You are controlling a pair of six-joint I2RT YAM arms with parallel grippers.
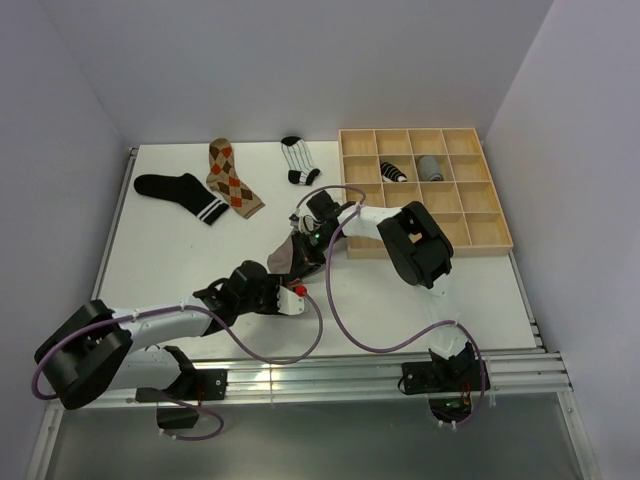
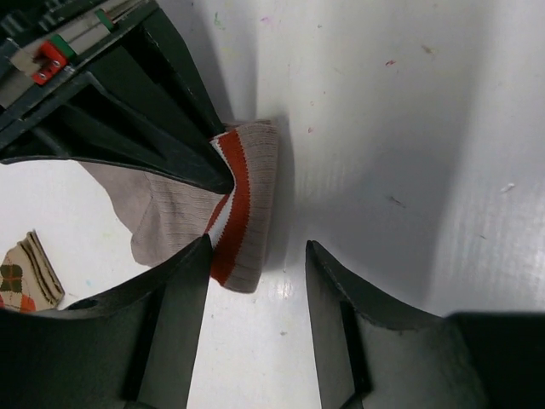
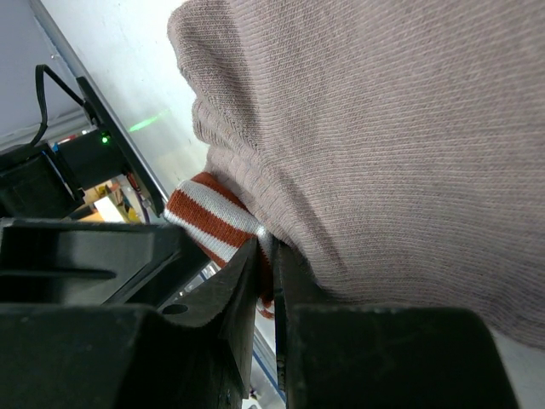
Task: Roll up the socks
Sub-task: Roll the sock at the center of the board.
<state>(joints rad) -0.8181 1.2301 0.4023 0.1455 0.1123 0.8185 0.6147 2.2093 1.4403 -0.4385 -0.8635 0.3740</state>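
Note:
A taupe sock [image 1: 281,256] with an orange-and-white banded cuff [image 2: 243,204] lies at the table's middle. My right gripper [image 3: 271,256] is shut on it beside the cuff and shows above it in the top view [image 1: 303,243]. My left gripper [image 2: 257,247] is open just in front of the cuff, and its left finger [image 2: 183,281] touches the cuff's lower edge. It lies below the sock in the top view [image 1: 288,285]. A black sock with white bands [image 1: 180,193], an argyle sock [image 1: 232,178] and a striped sock [image 1: 297,160] lie flat at the back.
A wooden grid tray [image 1: 480,247] stands at the back right, with a rolled black-and-white sock [image 1: 394,171] and a rolled grey sock [image 1: 430,166] in its cells. Purple cables [image 1: 340,320] loop over the near table. The argyle sock also shows in the left wrist view [image 2: 25,273].

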